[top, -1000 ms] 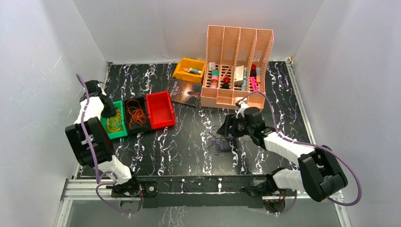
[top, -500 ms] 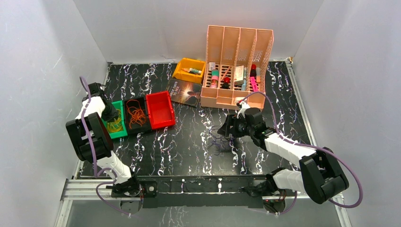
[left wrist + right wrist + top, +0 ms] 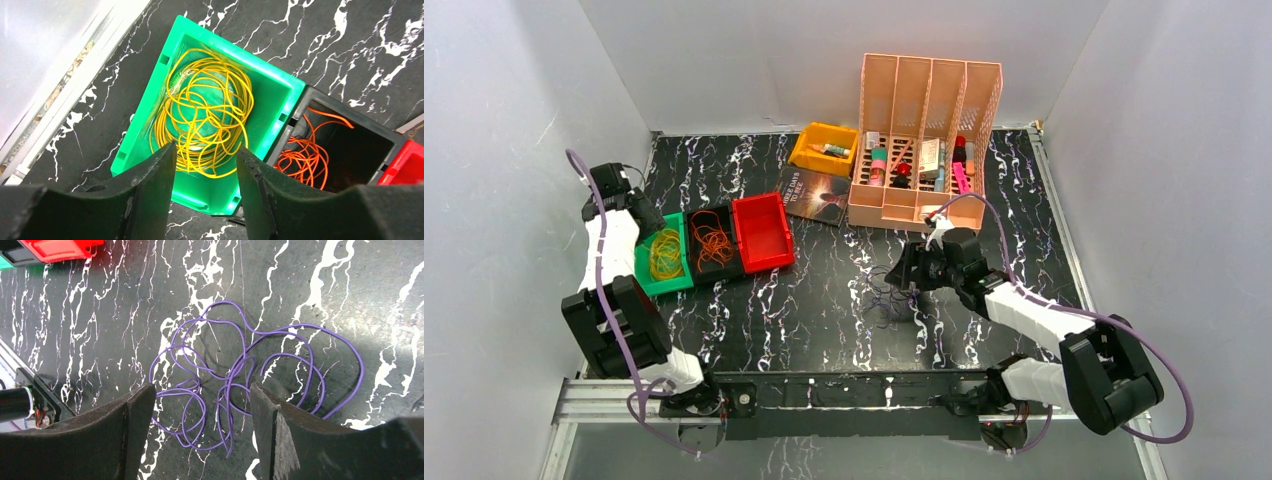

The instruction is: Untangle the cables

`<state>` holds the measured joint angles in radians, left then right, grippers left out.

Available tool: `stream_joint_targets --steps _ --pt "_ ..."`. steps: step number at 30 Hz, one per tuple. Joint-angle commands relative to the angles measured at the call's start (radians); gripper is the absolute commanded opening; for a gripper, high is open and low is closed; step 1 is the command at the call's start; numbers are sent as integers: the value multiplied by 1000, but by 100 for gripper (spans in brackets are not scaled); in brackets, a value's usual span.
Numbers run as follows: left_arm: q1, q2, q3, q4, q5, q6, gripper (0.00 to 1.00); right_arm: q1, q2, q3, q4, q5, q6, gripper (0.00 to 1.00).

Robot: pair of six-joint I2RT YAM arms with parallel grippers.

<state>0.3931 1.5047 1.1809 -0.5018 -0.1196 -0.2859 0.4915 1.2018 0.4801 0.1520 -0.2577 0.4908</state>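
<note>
A yellow cable coil point(image 3: 207, 112) lies in the green bin point(image 3: 272, 92), also seen from above point(image 3: 665, 254). An orange cable coil point(image 3: 302, 160) lies in the black bin point(image 3: 713, 242) beside it. A purple cable point(image 3: 240, 375) lies loosely looped on the black marble table, also in the top view point(image 3: 886, 300). My left gripper point(image 3: 205, 165) is open and empty, raised above the green bin's near end. My right gripper point(image 3: 202, 415) is open and empty, just above the purple cable, its fingers either side of the loops.
An empty red bin point(image 3: 762, 232) stands right of the black bin. A dark book point(image 3: 817, 195), a yellow bin point(image 3: 824, 148) and a pink file rack point(image 3: 924, 140) with small items stand at the back. White walls close in left and right.
My left gripper has lifted up and back from the green bin toward the left wall, leaving the yellow cable in it. My right gripper has barely moved.
</note>
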Motion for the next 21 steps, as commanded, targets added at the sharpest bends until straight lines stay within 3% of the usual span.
stream_joint_targets --steps 1,8,11,17,21 --pt "-2 -76 42 -20 -5 -5 48 4 -51 29 -10 41 -30 78" --pt "-4 -192 17 11 169 25 54 3 -122 27 -32 145 -25 78" --pt "-36 -229 17 -5 170 -33 55 4 -147 26 -40 212 -7 78" --pt "-344 -307 3 -11 8 -112 57 4 -180 56 -99 318 -1 79" --pt "-452 -311 0 -11 -3 -163 57 4 -209 61 -135 385 20 79"
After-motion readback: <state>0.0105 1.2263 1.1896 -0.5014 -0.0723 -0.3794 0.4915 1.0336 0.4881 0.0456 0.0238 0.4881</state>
